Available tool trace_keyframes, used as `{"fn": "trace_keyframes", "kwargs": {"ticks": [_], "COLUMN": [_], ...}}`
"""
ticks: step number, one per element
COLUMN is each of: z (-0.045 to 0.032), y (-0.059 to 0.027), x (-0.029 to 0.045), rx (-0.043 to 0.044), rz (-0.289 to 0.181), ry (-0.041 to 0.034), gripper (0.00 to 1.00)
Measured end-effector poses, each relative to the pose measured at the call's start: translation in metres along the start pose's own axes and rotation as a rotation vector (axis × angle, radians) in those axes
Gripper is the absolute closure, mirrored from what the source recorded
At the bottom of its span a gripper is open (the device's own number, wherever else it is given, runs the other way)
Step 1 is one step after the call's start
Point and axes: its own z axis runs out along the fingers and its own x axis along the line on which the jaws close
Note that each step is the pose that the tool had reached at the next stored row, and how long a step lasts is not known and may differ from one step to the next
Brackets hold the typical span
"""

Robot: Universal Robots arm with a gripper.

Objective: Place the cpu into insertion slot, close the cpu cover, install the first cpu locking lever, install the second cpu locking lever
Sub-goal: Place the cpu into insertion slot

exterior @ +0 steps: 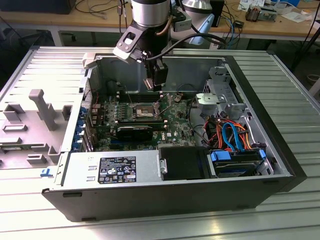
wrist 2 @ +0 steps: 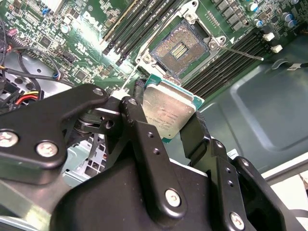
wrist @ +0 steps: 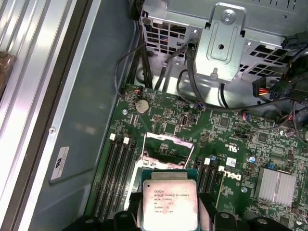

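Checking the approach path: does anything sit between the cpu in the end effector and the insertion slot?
Nothing does. In both wrist views the cpu, clamped in the end effector, hangs clear of the uncovered insertion slot with a bare gap between.

I see an open computer case point(exterior: 165, 200) lying on the ribbed metal table point(exterior: 200, 227). Green motherboard point(exterior: 175, 122) inside, black memory slots point(wrist: 115, 168) on it, coin battery point(wrist: 141, 106) near them. Silver power supply point(exterior: 112, 170) at front wall, blue drive caddy point(exterior: 235, 162) beside, orange and blue cables point(exterior: 232, 135) close by.
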Motion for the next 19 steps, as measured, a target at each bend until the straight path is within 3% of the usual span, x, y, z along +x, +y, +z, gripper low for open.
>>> {"fn": "trace_keyframes", "kwargs": {"ticks": [19], "z": [0.0000], "y": [0.0000], "x": [0.0000], "rx": [-0.0007], "rz": [0.034], "ry": [-0.0031], "gripper": [0.45]}}
